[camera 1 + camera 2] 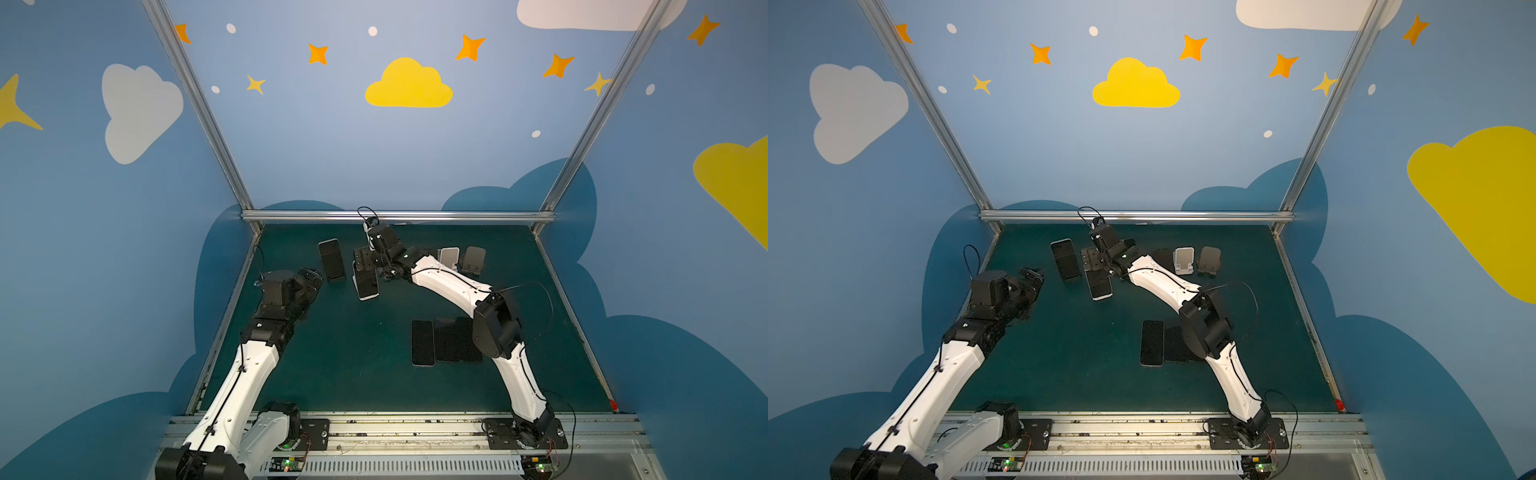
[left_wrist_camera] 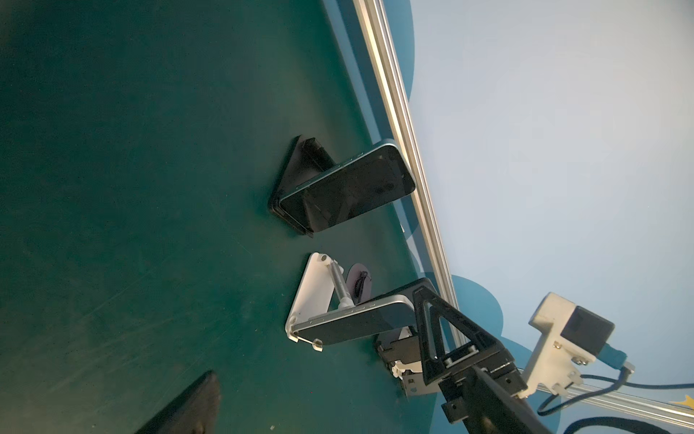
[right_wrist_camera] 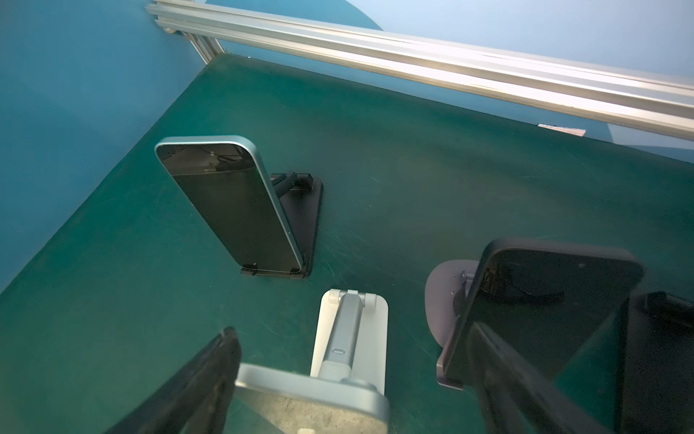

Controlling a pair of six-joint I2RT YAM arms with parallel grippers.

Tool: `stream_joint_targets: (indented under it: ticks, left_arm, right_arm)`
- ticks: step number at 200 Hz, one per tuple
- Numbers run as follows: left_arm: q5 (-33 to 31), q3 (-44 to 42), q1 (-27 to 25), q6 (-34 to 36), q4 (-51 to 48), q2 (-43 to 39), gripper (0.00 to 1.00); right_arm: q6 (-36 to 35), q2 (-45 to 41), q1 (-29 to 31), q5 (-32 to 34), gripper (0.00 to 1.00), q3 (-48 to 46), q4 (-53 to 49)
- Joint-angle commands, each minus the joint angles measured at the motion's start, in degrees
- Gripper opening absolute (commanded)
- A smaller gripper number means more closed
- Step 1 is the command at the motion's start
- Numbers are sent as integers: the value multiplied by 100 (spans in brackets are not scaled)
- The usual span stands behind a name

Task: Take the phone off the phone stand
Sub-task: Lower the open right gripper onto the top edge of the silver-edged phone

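Above the phone [image 1: 368, 289], right hand [image 1: 365, 262] splayed

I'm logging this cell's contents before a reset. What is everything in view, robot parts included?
Phone on black stand: one, dark screen, back left.
Phone on white stand: one, silver edge, back middle.
Phone on grey stand: one, dark case, beside it, behind the right arm.
Empty stands: three, black, white and grey, back right.
Flat phone: one, black, near right; dark flat items beside it, count unclear.
Mat: one, green, table surface.
Left end effector: one, black, open, at the left.
Right end effector: one, black, open around the silver-edged phone's top.
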Motion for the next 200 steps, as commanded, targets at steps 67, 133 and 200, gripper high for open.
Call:
stream_joint_targets:
  ticks: [67, 133, 200]
  left_arm:
    - [335, -21, 26, -69, 166, 110, 100]
    - [398, -20, 29, -82, 189, 123, 100]
    - [436, -12, 23, -55, 205, 156, 100]
  right_arm:
    - [53, 193, 97, -221, 92, -181, 341]
    - [274, 204, 132, -54, 84, -487, 682]
    - [351, 105, 229, 122, 84, -898, 1110]
